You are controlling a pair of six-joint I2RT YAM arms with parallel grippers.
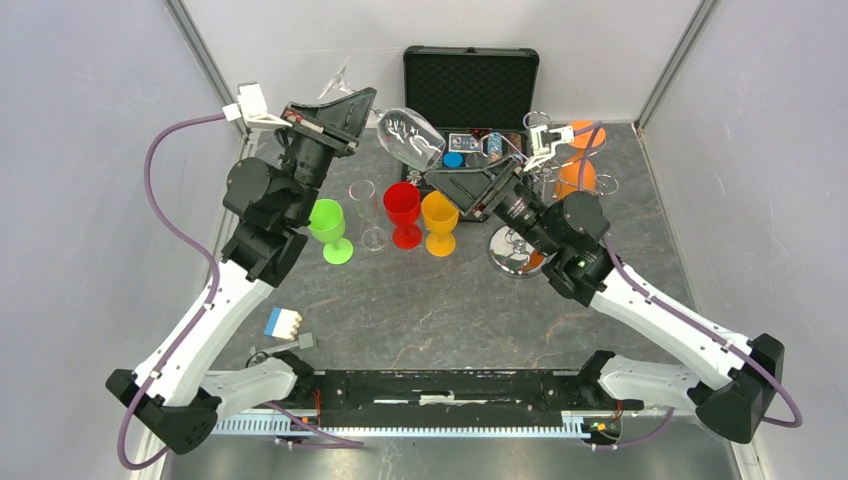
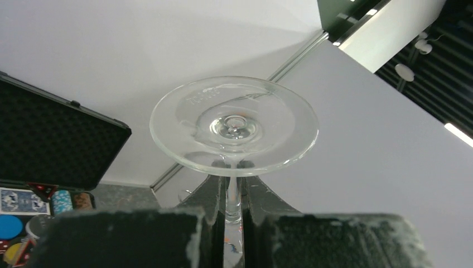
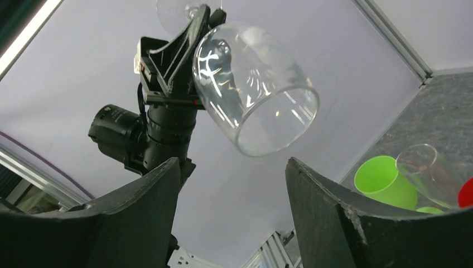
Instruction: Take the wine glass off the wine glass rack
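The left gripper (image 1: 366, 104) is clamped on the stem of the wine glass (image 1: 412, 138); the glass is held tilted in the air above the far middle of the table (image 1: 420, 300), off the wine glass rack (image 1: 508, 256); the rack stands toward the table's right edge; the right gripper (image 1: 436, 180) sits just below the bowl, its jaws spread wide and holding nothing.

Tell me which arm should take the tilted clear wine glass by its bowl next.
Right, I'd say: the right gripper stands open facing the bowl of the tilted clear wine glass, while the left gripper is shut on its stem.
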